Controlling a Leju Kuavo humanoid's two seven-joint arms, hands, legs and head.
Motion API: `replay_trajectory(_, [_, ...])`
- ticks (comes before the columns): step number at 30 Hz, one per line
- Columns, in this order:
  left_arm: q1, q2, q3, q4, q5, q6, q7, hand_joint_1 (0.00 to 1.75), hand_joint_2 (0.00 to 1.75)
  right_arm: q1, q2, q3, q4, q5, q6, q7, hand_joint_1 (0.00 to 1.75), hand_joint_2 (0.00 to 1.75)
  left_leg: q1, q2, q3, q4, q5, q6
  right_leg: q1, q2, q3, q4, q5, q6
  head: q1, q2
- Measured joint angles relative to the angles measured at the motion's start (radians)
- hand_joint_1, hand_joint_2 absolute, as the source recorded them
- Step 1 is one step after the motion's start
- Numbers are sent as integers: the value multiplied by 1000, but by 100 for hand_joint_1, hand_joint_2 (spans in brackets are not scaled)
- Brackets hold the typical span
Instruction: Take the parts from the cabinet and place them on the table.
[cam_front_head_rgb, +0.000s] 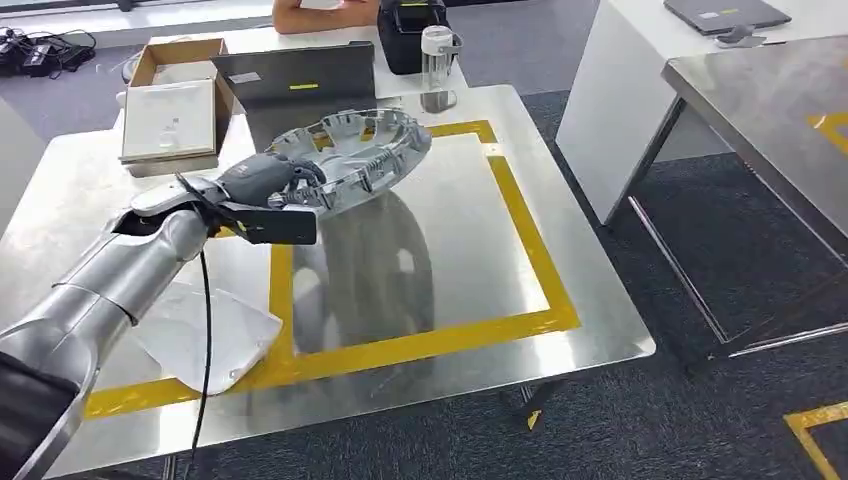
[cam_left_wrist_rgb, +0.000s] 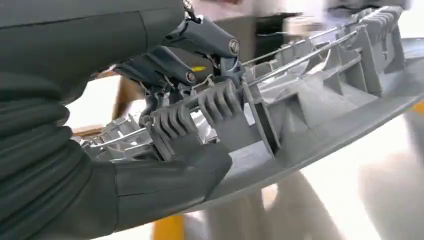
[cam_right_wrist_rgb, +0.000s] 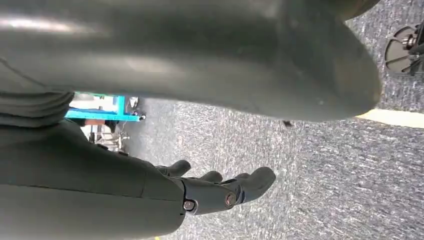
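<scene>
Silver plastic is what you are carrying: the part (cam_front_head_rgb: 362, 158), a broad shallow dished cover with ribbed clips on its inner face, hangs above the counter (cam_front_head_rgb: 600, 330), over the far left corner of the yellow tape square (cam_front_head_rgb: 520, 210). Your left hand (cam_front_head_rgb: 272, 185) grips it at its near left rim; the left wrist view shows the dark fingers (cam_left_wrist_rgb: 165, 65) hooked over the ribbed inner edge and the thumb under the outer skin. From that grip the part runs away to the right and far, tilted, its far edge higher than the held edge. Nothing of it touches the steel. I judge the next move to be a lowering into the taped square, and the free far edge is the end that needs levelling first. Your right hand (cam_right_wrist_rgb: 220, 192) hangs over the carpeted floor, fingers loosely extended, holding nothing. A crumpled clear plastic sheet (cam_front_head_rgb: 205, 335) lies on the near left of the counter.
</scene>
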Motion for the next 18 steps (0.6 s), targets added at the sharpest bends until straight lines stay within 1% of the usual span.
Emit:
replay_trajectory(1, [4,7,5,16,-5,13,0,175,175,0,0,0,0,0,0,0,0,0,1,-1,0,0,0,0,1,0,0,0,0,0,0,0])
replay_trajectory(2, [6,12,7,28,-8,21,0,175,175,0,0,0,0,0,0,0,0,0,2,-2,-2,-1,1,-1,2,-1,-1,-1,0,-1,14,0])
replay_trajectory(3, [10,16,10,38,-8,26,-2,175,175,0,0,0,0,0,0,0,0,0,3,-3,-2,-1,2,-3,3,-2,0,-1,0,-1,18,0])
replay_trajectory(4, [14,18,14,45,-8,29,-5,175,175,0,0,0,0,0,0,0,0,0,3,-4,-2,-1,2,-3,3,-2,0,-1,0,-1,19,0])
replay_trajectory(7, [27,21,29,64,-8,30,-26,175,175,0,-1,0,0,0,0,0,0,0,4,-6,-5,-1,2,-3,4,-3,-1,-5,0,-1,28,0])
replay_trajectory(12, [36,11,41,72,-10,17,-56,175,175,0,-3,0,0,-1,0,0,0,0,4,-7,-7,-1,1,-2,5,-4,0,-7,0,-1,27,0])
replay_trajectory(13, [38,5,46,69,-11,15,-59,0,175,0,-3,0,0,0,0,0,0,0,4,-7,-8,-1,1,-2,5,-4,0,-9,0,-1,28,0])
replay_trajectory(18, [45,-14,79,47,3,-2,-87,0,175,-1,-3,0,0,2,0,0,0,0,4,-7,-10,-1,-1,0,6,-4,0,-12,0,-1,29,0])
